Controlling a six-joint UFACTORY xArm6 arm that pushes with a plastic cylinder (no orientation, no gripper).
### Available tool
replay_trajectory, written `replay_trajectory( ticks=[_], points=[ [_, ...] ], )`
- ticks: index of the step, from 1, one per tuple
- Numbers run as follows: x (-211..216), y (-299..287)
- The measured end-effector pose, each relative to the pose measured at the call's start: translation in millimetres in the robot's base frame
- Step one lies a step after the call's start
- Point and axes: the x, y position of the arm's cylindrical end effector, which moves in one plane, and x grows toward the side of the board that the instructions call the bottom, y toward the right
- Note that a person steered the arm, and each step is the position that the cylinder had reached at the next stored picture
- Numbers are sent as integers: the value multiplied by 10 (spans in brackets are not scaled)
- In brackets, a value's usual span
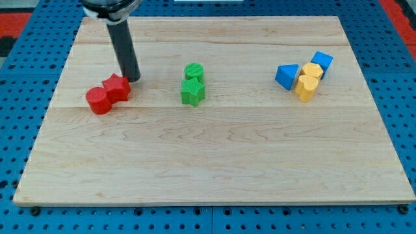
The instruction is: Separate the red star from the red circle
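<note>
The red star (117, 88) and the red circle (98, 100) lie touching each other at the view's left of the wooden board (214, 162); the circle is to the lower left of the star. My tip (133, 78) stands just to the upper right of the red star, close to it or touching it; the rod rises from there toward the view's top.
A green circle (194, 71) sits just above a green star (192, 91) near the board's middle. At the view's right a blue triangle (286, 75), a blue cube (321, 62) and two yellow blocks (308, 80) cluster together.
</note>
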Motion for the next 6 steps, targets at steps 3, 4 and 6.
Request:
replay_trajectory(
  ticks=[3,4,6],
  points=[
    [859,342],
    [434,-48],
    [741,-238]
  ],
)
